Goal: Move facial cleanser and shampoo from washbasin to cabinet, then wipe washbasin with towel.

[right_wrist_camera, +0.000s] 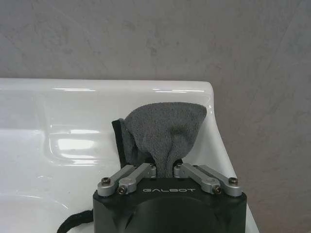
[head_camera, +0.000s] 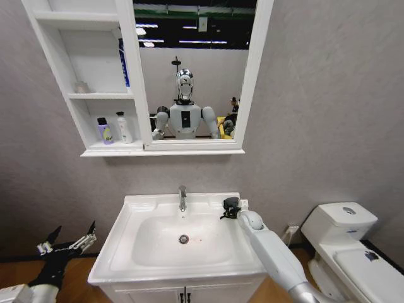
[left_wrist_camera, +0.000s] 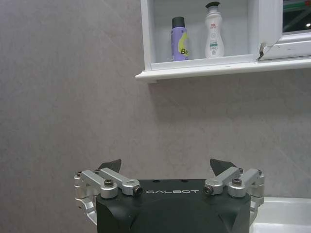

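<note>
Right tool (right_wrist_camera: 165,170) pinches nubby grey towel (right_wrist_camera: 163,131) over glossy washbasin (right_wrist_camera: 73,126).

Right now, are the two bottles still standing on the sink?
No, the purple bottle and the white bottle stand side by side on the bottom shelf of the cabinet, above the washbasin.

Right pincer (right_wrist_camera: 165,170) is clamped on the dark grey towel (right_wrist_camera: 163,131), which bunches upright just beyond its fingers (right_wrist_camera: 133,175). Beneath and ahead of the pincer lies the white washbasin (right_wrist_camera: 73,111), rear corner rim nearest. A grey wall (right_wrist_camera: 155,39) stands behind.
</note>
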`<state>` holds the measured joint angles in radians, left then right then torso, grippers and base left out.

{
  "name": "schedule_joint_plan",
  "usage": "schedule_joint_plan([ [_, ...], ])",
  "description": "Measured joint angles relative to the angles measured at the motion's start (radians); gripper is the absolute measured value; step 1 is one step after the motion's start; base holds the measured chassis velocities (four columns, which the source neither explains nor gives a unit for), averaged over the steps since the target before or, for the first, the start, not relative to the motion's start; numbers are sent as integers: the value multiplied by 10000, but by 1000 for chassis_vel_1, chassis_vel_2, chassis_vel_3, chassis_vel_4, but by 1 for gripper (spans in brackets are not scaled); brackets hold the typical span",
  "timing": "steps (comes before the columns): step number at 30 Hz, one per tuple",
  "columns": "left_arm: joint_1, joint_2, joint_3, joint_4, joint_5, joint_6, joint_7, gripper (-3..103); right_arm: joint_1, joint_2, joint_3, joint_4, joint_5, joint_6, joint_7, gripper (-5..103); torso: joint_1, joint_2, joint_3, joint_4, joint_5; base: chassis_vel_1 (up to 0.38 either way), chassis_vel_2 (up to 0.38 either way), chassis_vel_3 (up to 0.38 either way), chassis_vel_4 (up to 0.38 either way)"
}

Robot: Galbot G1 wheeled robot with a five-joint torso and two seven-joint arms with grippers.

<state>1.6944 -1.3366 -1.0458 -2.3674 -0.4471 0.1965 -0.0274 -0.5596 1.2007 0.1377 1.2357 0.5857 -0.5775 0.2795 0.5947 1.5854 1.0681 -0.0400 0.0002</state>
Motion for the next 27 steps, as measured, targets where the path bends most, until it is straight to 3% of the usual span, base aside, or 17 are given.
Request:
schedule_joint_plan([
  [3, 0, 0, 1, 1, -1, -1, 1, 100, -193, -75, -45, 784, 92, -14, 284, 5, 0, -1, -1, -1, -3, 0, 0, 0, 0],
  [7, 0, 0, 1, 1, 0, 0, 1, 100, -935, 2, -376, 2858, 937, -407, 1748, 5, -1, -1, -2, -1, -4, 0, 0, 0, 0],
  [13, 0, 0, 1, 1, 0, -1, 0, 100, -1876, 354, -957, 4404, 1868, -743, 3119, 5, -2, 0, -2, 3, -2, 0, 0, 0, 0],
  [21, 0, 0, 1, 0, 0, 0, 0, 100, -2568, 382, -1003, 4154, 1991, -845, 3345, 5, -2, -1, -1, -1, -1, 0, 0, 0, 0],
  [27, 0, 0, 1, 1, -1, 0, 1, 100, -2782, 327, -842, 3492, 1712, -727, 2919, 5, -2, 0, -2, -2, -2, 0, 0, 0, 0],
])
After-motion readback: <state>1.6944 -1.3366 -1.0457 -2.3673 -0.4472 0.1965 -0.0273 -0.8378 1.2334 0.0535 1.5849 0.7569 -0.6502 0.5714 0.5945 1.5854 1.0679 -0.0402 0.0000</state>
